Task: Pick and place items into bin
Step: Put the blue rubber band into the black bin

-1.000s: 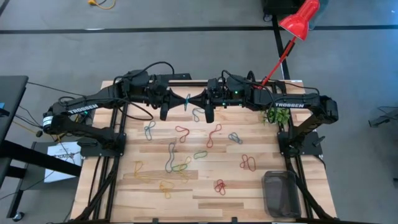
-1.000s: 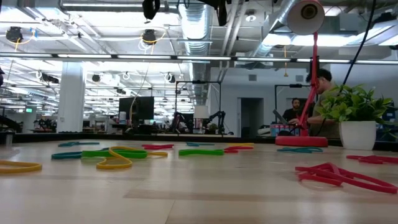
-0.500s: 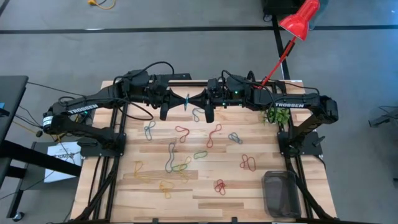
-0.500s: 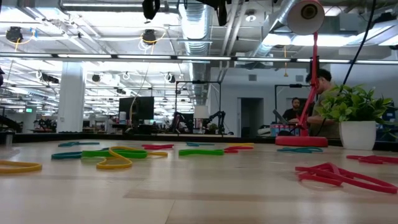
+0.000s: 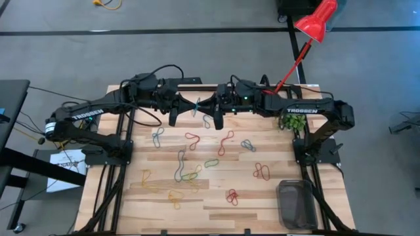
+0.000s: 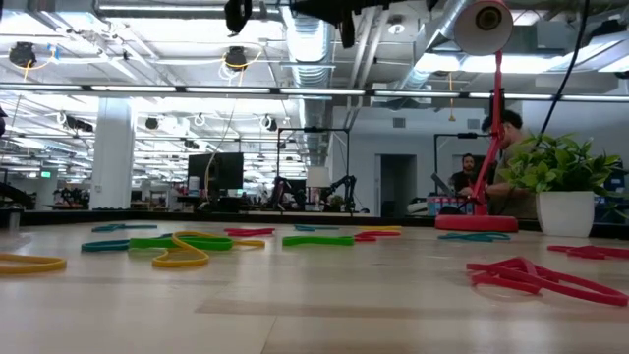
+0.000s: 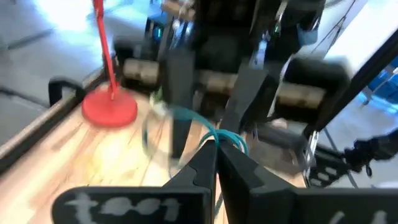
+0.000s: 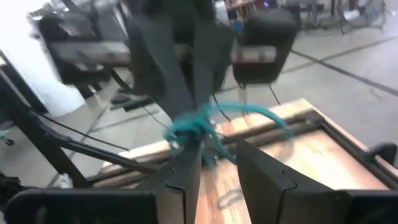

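A teal loop hangs high over the far middle of the table, between my two grippers, which face each other. My left gripper is shut on it. My right gripper is open, with its fingers on either side of the loop. Several more loops lie flat on the wooden table, among them red, blue, green and yellow ones. The bin, a dark translucent tray, stands at the near right corner. My left gripper pinches the teal loop between its two fingers, on a bunched part right at their free ends. The fingers lie level and point toward the table's right. The loop is lifted clear, one bow hanging slack beside the fingers. My right gripper: whether one finger touches the loop, I cannot tell.
A red lamp leans over the far right corner, its round base on the table. Next to it stands a potted plant. Black frame rails run along both table sides.
My right arm has shifted a little toward the table's left, closer to my left gripper. The teal loop stays up between the two grippers.
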